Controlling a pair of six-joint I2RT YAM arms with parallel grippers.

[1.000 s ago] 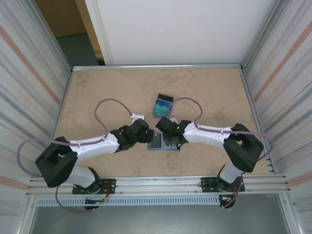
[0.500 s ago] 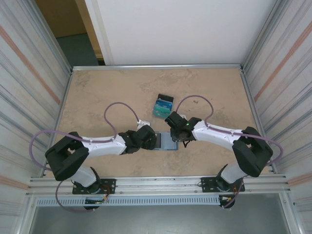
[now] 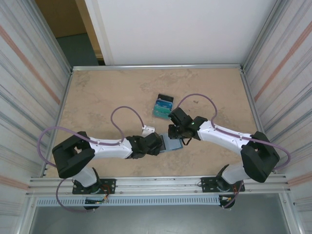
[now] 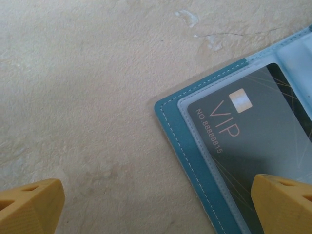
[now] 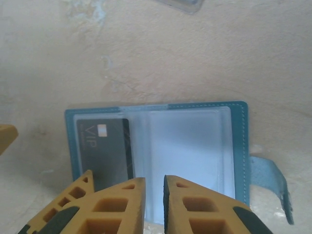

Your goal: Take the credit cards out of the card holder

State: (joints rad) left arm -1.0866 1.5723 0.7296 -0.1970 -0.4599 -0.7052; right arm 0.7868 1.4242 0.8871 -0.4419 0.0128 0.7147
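The card holder (image 3: 172, 145) lies open and flat on the table, teal-edged with a pale lining (image 5: 195, 151). A dark grey credit card (image 5: 104, 146) marked VIP (image 4: 253, 146) sits in its left pocket; the right pocket looks empty. My left gripper (image 3: 156, 145) is wide open at the holder's left edge (image 4: 180, 131). One of its fingertips (image 4: 285, 202) is over the card and the other (image 4: 29, 207) over bare table. My right gripper (image 3: 175, 132) hovers over the holder's middle. Its jaws (image 5: 154, 183) stand a narrow gap apart with nothing seen between them.
A small clear tray with a black end (image 3: 163, 106) stands just beyond the holder, with something teal in it; its rim (image 5: 180, 4) shows at the top of the right wrist view. The holder's strap (image 5: 270, 180) sticks out to one side. Metal walls ring the table.
My left gripper has swung right and nearer, to the holder's left edge. My right gripper has risen over the holder's middle and its jaws have narrowed. The holder has shifted slightly right.
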